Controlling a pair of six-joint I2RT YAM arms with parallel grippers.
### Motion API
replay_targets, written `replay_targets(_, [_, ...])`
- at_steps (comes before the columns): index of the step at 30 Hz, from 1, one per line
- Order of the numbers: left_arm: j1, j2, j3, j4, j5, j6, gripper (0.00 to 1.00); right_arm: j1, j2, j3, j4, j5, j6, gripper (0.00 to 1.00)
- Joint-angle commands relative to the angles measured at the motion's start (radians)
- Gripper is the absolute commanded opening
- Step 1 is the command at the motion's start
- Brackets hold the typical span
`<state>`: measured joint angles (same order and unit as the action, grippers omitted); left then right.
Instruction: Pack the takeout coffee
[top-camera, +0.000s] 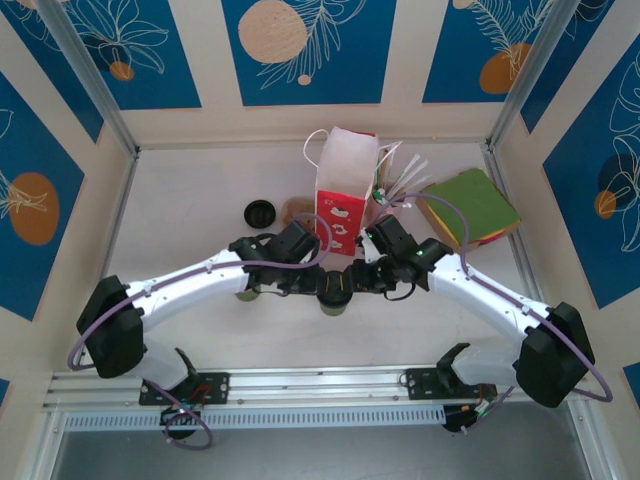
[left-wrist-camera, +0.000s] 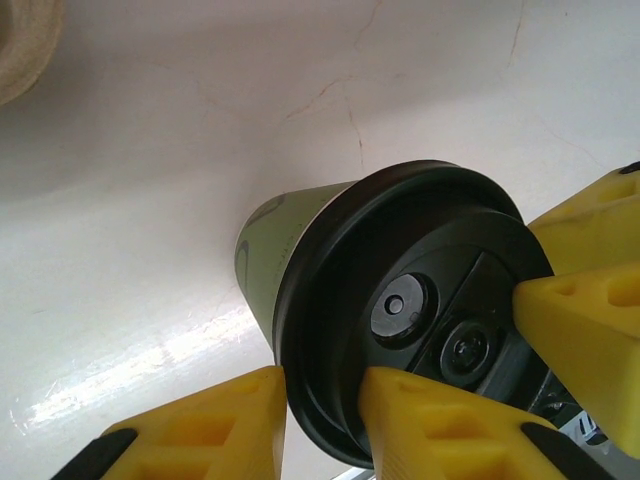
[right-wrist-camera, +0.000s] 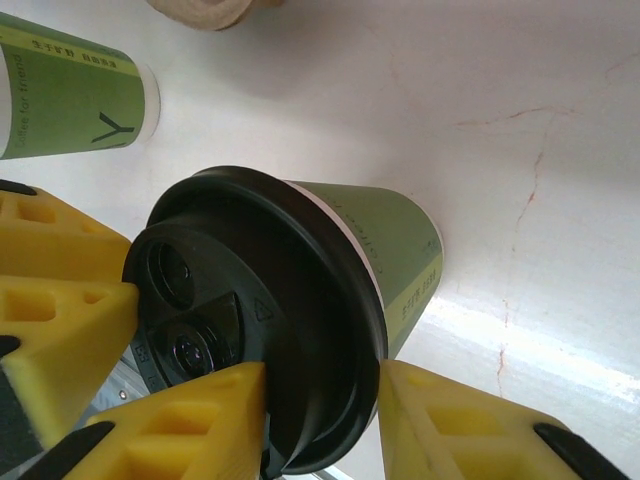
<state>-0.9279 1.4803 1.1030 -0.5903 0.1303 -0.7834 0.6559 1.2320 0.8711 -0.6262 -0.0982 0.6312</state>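
The left gripper (left-wrist-camera: 325, 392) is part open at the lid and the right gripper (right-wrist-camera: 325, 382) pinches the takeout coffee (right-wrist-camera: 398, 245) by its lid rim; the neighbouring green cup (right-wrist-camera: 70, 95) reads "Y".

Left arm (top-camera: 190, 283) and right arm (top-camera: 490, 296): white tapered links, black cylindrical joint housings, large black shoulder blocks (top-camera: 110, 340). Purple cables (top-camera: 70, 352) run along each link; a green light (top-camera: 428, 255) shows on the right arm's wrist. Fingers (left-wrist-camera: 200, 435): yellow moulded blocks with triangular recesses, black trim.

surface (top-camera: 200, 330) white (hairline cracks) | on it: red-and-white bag (top-camera: 340, 195), loose black lid (top-camera: 258, 212), green pad (top-camera: 470, 205), takeout coffee (right-wrist-camera: 300, 300), second green cup (right-wrist-camera: 70, 95)
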Motion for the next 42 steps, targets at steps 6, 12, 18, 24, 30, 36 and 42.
replay_targets(6, [-0.009,0.073,-0.101,-0.129,-0.006,0.004,0.26,0.004,0.048,-0.067,-0.064,0.023,0.023,0.33])
replay_targets(12, [-0.008,0.074,-0.079,-0.150,-0.010,0.007,0.25,0.004,0.047,-0.042,-0.066,0.012,0.027,0.32])
replay_targets(18, [-0.009,0.074,-0.031,-0.181,-0.018,0.025,0.25,-0.003,0.033,0.074,-0.096,0.012,0.009,0.34])
replay_targets(24, [-0.009,0.077,-0.007,-0.198,-0.021,0.034,0.25,-0.022,0.049,0.129,-0.082,-0.001,0.010,0.37])
replay_targets(30, [-0.009,0.072,-0.004,-0.203,-0.021,0.030,0.25,-0.033,0.100,0.158,-0.062,-0.015,-0.003,0.37])
replay_targets(36, [-0.009,0.071,0.004,-0.205,-0.017,0.032,0.25,-0.035,0.152,0.190,-0.046,-0.037,-0.009,0.37])
replay_targets(42, [-0.009,0.069,0.006,-0.208,-0.017,0.035,0.24,-0.034,0.178,0.200,-0.038,-0.041,-0.010,0.37])
